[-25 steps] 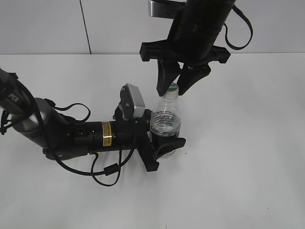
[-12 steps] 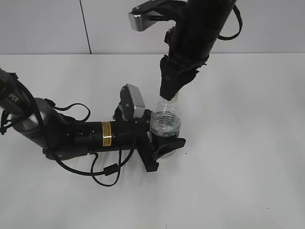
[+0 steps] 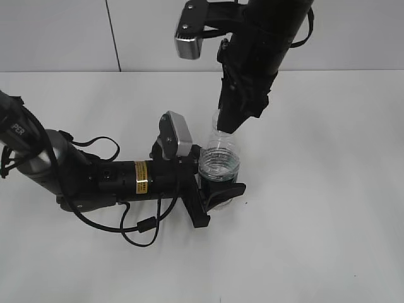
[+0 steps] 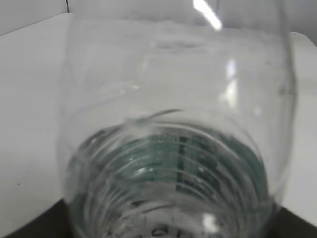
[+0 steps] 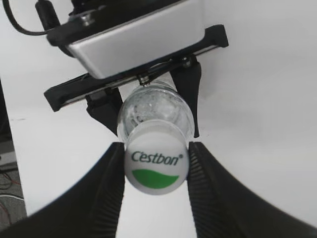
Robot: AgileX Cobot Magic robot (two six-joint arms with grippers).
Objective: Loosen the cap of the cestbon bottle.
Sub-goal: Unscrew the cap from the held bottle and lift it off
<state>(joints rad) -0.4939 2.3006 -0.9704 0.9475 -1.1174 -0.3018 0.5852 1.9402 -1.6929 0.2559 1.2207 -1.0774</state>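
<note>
Item: cestbon bottle (image 3: 219, 165), small, clear, ribbed, part-filled with water. It stands upright on the white worktop (image 3: 328, 189), near the middle of the exterior view.

Holder: left pincer (image 3: 218, 189), reaching in low from the left, closed around the lower body of the bottle. The left wrist view shows mainly the clear wall and green label band close up; only the finger tips show at the bottom corners of that frame, so the clamp is judged from the exterior view.

Item: cap (image 5: 156, 165), white, round, printed "Cestbon" over a curved green band. It sits on the bottle neck, apparently seated square.

Tool: right pincer (image 5: 156, 171), descending from above, narrowed onto the cap. One dark finger (image 5: 110, 183) touches the cap's left side and the other its right side. In the exterior view the cap is hidden behind this pincer.

Step in hand, as judged: the twist that breaks the cap loose.

Handling notes:
- The rotation axis of the right wrist wants to run along the bottle neck; an off-axis turn would tip the bottle.
- The squeeze on the cap should be firm, since smooth plastic may slip between the pads.
- The left clamp must resist the torque without crushing the thin wall, which could push water upward once the seal opens.
- A partial turn likely suffices; the task asks for loosening, not removal.
</note>
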